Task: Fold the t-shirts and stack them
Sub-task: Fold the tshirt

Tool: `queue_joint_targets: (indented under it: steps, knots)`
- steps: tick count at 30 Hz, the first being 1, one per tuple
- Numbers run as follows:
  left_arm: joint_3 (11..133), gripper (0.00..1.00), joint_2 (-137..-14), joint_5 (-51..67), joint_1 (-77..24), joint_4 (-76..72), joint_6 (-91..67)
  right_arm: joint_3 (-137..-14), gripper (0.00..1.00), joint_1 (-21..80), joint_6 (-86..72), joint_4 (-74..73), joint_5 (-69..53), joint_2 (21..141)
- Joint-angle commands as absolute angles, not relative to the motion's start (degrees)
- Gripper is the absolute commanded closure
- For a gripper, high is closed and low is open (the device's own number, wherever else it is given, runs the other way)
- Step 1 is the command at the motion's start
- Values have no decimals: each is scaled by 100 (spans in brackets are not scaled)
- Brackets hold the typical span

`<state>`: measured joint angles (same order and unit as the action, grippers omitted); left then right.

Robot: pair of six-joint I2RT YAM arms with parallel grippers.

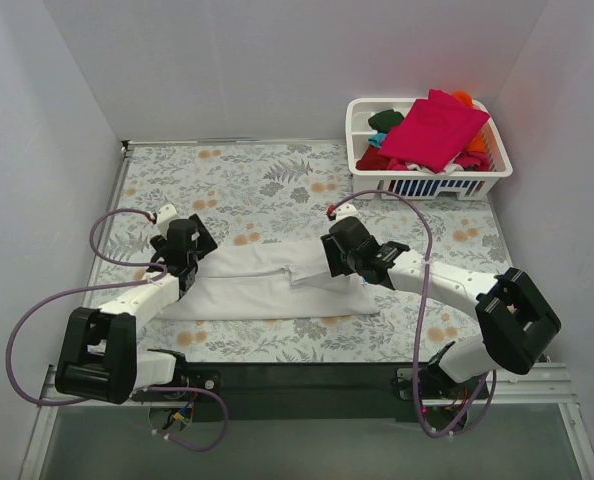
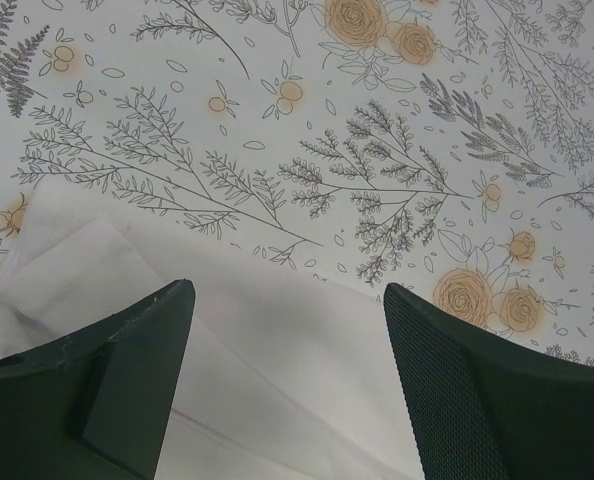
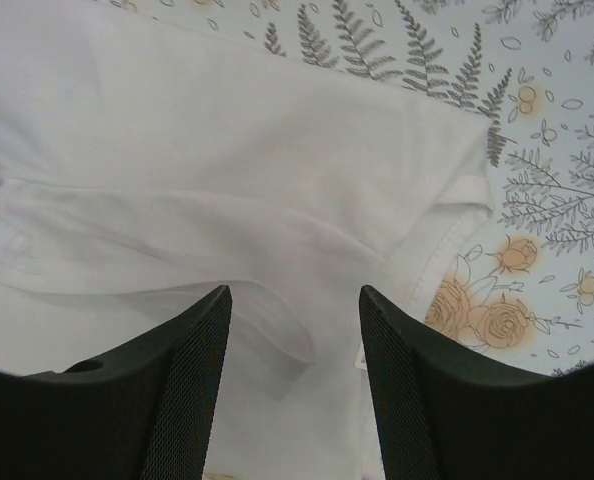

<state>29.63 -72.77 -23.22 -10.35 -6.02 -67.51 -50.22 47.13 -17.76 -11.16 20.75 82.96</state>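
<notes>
The white t-shirt (image 1: 267,290) lies at the centre of the frame. The left tool (image 2: 289,300) stands wide over its left edge. The right tool (image 3: 295,300) is open over its right half.

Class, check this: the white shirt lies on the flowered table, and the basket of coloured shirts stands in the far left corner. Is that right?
One slip: the basket stands in the far right corner, as the top view shows. The white shirt does lie on the flowered table.

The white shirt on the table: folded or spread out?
Partly folded: the white shirt lies as a long band, layers overlapping.
</notes>
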Motion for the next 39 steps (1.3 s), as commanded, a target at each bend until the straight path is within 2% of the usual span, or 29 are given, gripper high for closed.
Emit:
queue_joint_targets:
  steps: [1, 18, 21, 24, 25, 27, 39]
  knots:
    - [3085, 29, -7304, -2364, -1081, -615, -6671, -4861, 51, 4466, -1670, -1143, 2145, 8200]
    - [3094, 29, -7356, -2391, -1160, -615, -6680, -4324, 59, 4307, -1951, -1028, 1011, 8139]
    - [3085, 29, -7357, -2373, -1160, -615, -6688, -4298, 67, 4307, -1951, -1028, 835, 8112]
    - [3085, 29, -7348, -2373, -1160, -615, -6688, -4254, 84, 4307, -1943, -1020, 607, 8077]
    - [3085, 29, -7339, -2382, -1160, -615, -6680, -4228, 94, 4315, -1934, -1020, 572, 8008]
    - [3067, 29, -7295, -2382, -1160, -606, -6688, -4175, 99, 4315, -1925, -1020, 466, 7919]
    - [3024, 29, -7251, -2364, -1160, -659, -6697, -3692, 99, 4509, -1855, -1028, -334, 7295]
